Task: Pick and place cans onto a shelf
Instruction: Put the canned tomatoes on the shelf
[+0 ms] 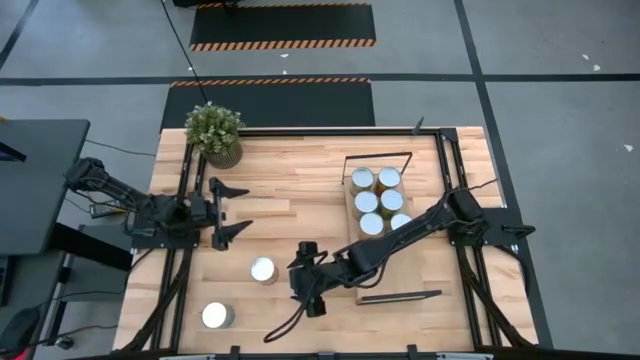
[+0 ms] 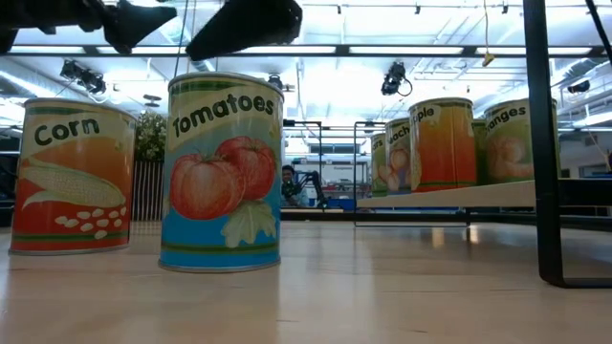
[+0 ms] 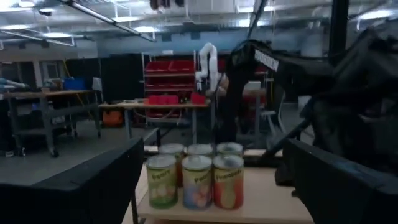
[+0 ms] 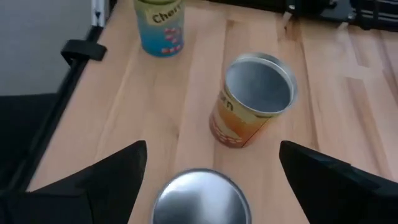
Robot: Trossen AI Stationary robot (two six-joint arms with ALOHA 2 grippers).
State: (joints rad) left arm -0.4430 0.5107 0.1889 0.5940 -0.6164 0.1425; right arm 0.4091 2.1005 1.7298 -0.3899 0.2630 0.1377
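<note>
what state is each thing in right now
left end effector: open, empty
right end effector: open, over a silver can top
orange corn tin: upright on the table
blue tomatoes tin: upright on the table
long light-wood shelf with black wire ends: holds upright shiny-topped tins
green potted plant: upright

corn can [image 2: 72, 177]: orange, yellow cob | tomatoes can [image 2: 225, 172]: blue, red fruit

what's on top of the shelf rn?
Six cans show on the shelf in the left wrist view, in two rows of three. From above all six tops show; the right arm covers the board's near part.
</note>
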